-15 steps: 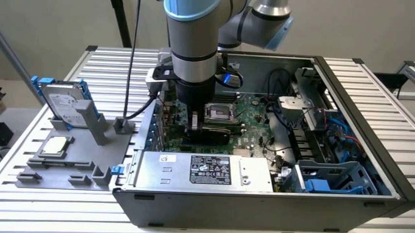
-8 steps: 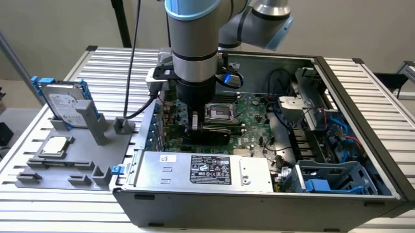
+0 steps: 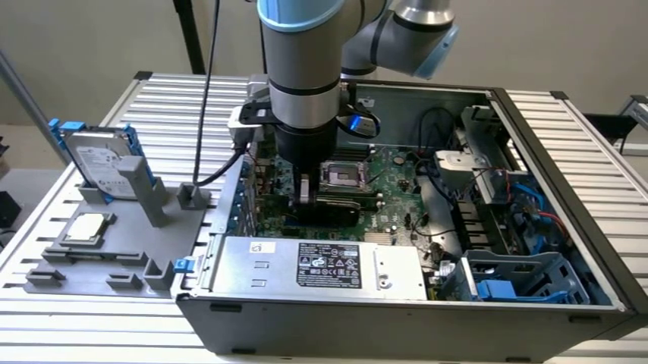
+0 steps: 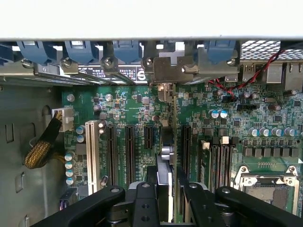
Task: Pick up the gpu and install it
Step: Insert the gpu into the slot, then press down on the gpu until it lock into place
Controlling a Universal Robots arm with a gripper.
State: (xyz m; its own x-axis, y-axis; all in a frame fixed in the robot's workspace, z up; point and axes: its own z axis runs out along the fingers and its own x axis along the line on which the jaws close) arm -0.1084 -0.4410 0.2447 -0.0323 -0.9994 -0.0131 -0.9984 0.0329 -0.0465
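Green gpu (image 4: 166, 142) edge-on, pinched in gripper (image 4: 165, 187), apparently over a motherboard (image 4: 137, 113) slot: installing step. Needs straight downward press, bracket (image 4: 173, 71) aligned.

The arm (image 3: 303, 68) is silver-grey with pale blue joint caps, a black wrist section and a black screw-studded claw (image 4: 165, 198).

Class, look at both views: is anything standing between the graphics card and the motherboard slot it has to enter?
Nothing visible does. The end effector holds the graphics card edge-on, directly over the motherboard among its slots, with its metal bracket up against the case's rear wall.
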